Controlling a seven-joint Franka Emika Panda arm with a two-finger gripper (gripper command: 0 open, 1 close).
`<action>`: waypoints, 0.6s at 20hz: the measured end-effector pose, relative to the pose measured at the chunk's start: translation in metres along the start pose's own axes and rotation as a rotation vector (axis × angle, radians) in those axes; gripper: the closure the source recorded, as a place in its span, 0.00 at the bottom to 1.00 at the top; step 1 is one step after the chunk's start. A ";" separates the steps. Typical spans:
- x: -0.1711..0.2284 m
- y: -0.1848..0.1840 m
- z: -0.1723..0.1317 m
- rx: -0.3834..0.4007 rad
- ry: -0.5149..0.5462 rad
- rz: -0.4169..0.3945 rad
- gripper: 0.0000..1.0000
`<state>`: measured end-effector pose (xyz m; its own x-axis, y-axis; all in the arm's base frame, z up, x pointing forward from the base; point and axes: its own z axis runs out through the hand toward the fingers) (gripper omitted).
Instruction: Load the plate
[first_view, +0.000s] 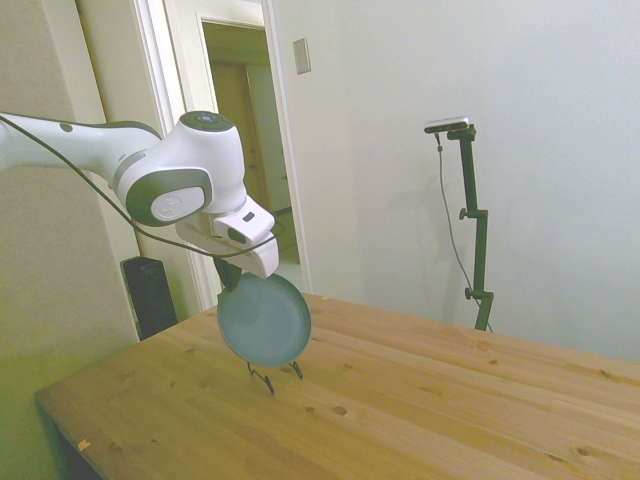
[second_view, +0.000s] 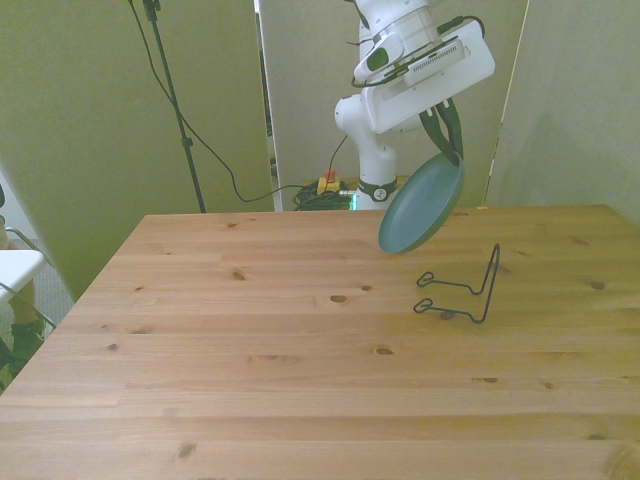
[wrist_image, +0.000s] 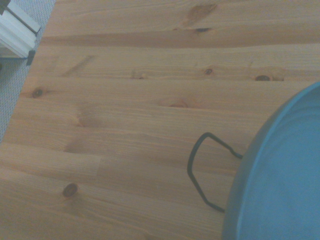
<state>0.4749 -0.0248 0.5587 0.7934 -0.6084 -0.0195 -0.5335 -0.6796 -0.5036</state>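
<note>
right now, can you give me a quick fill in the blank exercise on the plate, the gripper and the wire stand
1. The gripper holds the plate by its ____ edge.
2. The plate hangs tilted above the ____, touching nothing below.
3. The black wire stand on the table is ____.

Missing words: upper; table; empty

Indoor room, home-like but set up as a test space. I work at a knotty pine table by plain pale walls. Open white-framed doorway behind me leads into a dim hall; light switch plate beside it. Folding screen panels stand behind my base in the front view, cables trailing on the floor. Grey carpet shows past the table edge
</note>
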 end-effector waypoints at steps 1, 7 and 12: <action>0.000 0.000 0.002 -0.002 -0.002 -0.002 1.00; 0.017 -0.003 0.033 0.054 0.006 -0.046 1.00; 0.020 -0.007 0.045 0.131 -0.014 -0.114 1.00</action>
<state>0.5077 -0.0132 0.5232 0.8511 -0.5240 0.0329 -0.3975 -0.6841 -0.6116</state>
